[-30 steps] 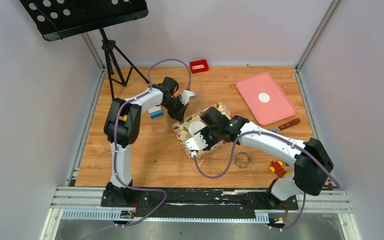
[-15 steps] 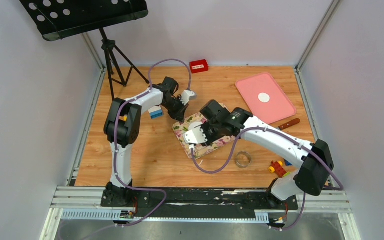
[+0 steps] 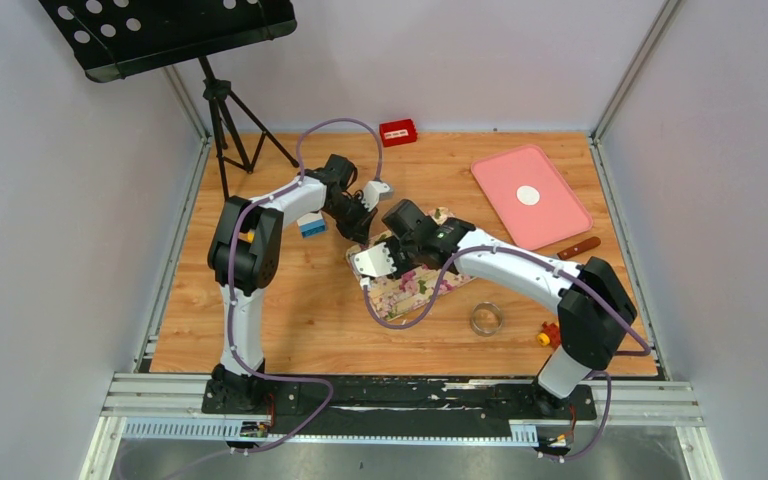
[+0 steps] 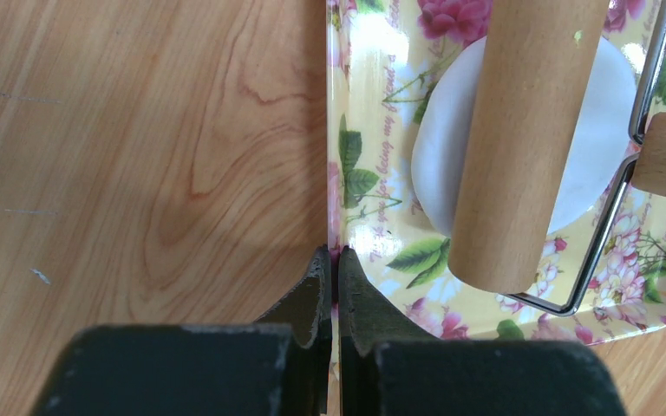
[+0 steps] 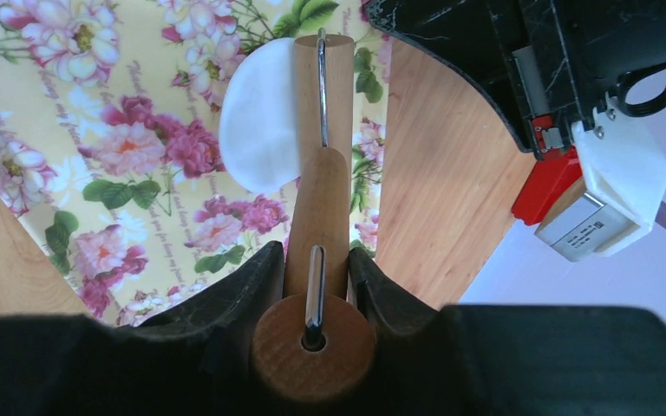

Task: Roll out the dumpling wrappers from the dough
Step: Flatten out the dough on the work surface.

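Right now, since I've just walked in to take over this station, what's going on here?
The right gripper holds a wooden rolling pin by its handle, and the roller lies across the flattened white dough on the floral tray. The left gripper is shut on that tray's rim, apparently steadying it. One round wrapper lies on the pink tray at the far right. A metal ring cutter sits on the table.

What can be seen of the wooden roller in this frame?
The wooden roller is a smooth, pale wood cylinder carried on a bent metal wire frame that runs into a short rounded wooden handle. The right gripper clamps that handle between its fingers. The cylinder lies across the flattened white dough, covering part of it, on the floral tray.
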You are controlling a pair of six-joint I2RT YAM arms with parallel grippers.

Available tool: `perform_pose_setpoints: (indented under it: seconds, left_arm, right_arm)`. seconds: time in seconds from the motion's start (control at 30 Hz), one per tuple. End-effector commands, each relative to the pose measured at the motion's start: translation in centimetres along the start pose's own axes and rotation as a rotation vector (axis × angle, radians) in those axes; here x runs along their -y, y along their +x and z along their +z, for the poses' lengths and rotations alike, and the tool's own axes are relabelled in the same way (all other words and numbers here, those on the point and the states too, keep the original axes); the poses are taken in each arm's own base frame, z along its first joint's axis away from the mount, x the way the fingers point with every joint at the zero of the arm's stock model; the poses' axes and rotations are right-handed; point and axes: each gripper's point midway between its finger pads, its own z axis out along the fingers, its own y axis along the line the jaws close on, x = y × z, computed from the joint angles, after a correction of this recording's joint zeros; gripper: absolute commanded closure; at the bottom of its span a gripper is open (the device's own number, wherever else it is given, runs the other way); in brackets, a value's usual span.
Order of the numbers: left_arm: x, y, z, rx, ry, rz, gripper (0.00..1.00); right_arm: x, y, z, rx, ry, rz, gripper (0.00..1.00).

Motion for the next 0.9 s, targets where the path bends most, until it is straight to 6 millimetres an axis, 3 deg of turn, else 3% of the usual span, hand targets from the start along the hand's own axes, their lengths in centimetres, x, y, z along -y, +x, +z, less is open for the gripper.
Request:
perform_pose_setpoints:
  seconds: [0.0, 0.3, 0.87]
  left_arm:
    - [1.1, 0.9, 0.1, -0.032, 0.015, 0.015, 1.00]
    - [1.0, 0.8, 0.1, -0.032, 0.008, 0.010, 1.00]
    - [0.5, 0.8, 0.1, -0.034, -0.015, 0.000, 1.00]
  right_arm:
    - [-0.3, 0.2, 0.7, 0.007, 0.007, 0.011, 1.00]
    - [-4.1, 0.7, 2.6, 0.005, -0.097, 0.024, 1.00]
    - [-11.7, 1.8, 1.3, -0.015, -0.280, -0.062, 1.00]
